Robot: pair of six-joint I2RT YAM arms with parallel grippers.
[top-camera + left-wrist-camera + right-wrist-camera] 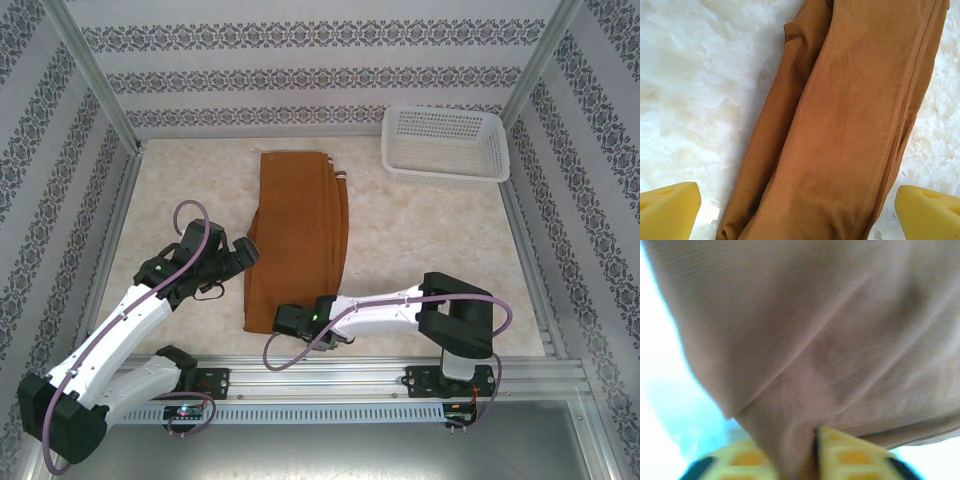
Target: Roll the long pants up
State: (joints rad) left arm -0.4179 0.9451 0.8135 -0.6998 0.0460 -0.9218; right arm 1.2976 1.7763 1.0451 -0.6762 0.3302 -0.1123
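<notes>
Right tool [800,455] pinching long pants [300,235] (near end), left tool [797,207] agape

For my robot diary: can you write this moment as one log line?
right pincer: shut on long pants, near end | left pincer: open, hovering over them

A white plastic mesh basket [445,145] sits upright at the far right corner of the table [430,240], whose top is pale cream with a marbled pattern. Wallpaper [300,70] in grey floral bands lines the walls behind and on both sides of the table. A ribbed metal rail [330,375] runs along the table's near edge, and slim metal posts [95,75] rise at its far corners.
</notes>
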